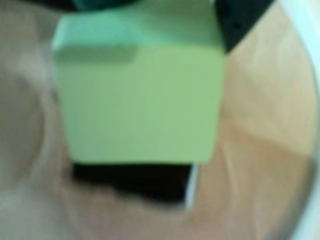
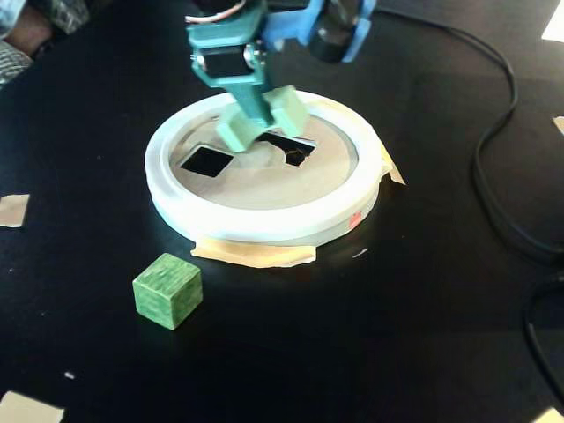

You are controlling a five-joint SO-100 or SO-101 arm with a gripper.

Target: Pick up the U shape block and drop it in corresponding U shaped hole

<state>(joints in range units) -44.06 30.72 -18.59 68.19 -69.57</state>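
U shape block [image 2: 284, 112] held over the U shaped hole [image 2: 293, 150] before release.
The fingers [image 2: 249, 97] are clamped on the block, which hangs tilted just above the cardboard disc [image 2: 256, 181], apparently so its outline can be matched to the cutout; the green cube [image 2: 167, 290] sits apart on the counter [image 2: 423, 300].
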